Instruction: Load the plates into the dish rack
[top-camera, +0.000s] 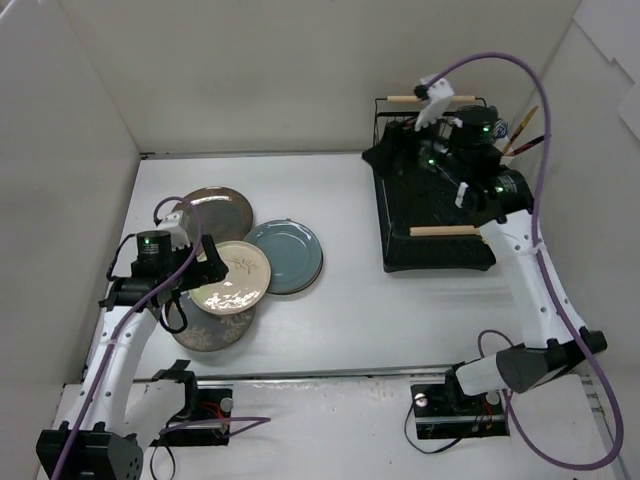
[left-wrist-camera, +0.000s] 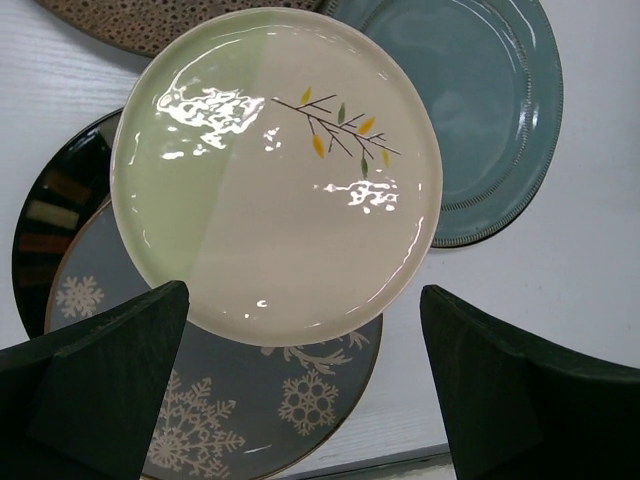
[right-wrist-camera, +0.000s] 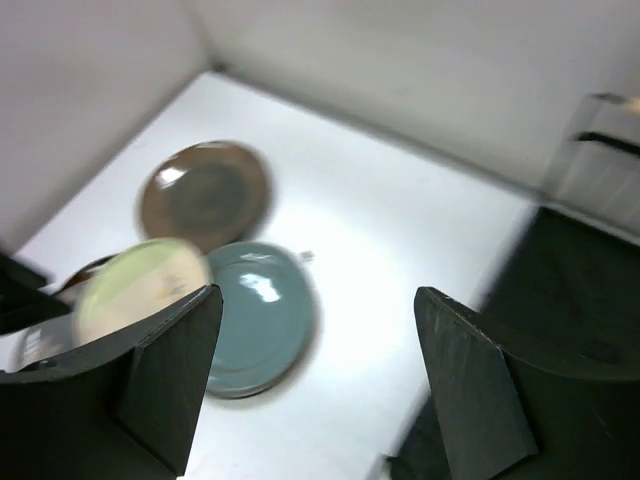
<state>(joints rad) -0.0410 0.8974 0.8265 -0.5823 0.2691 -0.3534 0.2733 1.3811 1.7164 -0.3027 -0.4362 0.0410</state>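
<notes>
L gripper (left-wrist-camera: 303, 300) spread wide over leaf plate (left-wrist-camera: 280, 170); R gripper (right-wrist-camera: 320, 300) fingers apart, empty, over dish rack (top-camera: 430, 255)

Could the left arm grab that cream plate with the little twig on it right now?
Probably yes: the left gripper hangs open right above the cream plate, which lies on top of the other plates, uncovered.
</notes>
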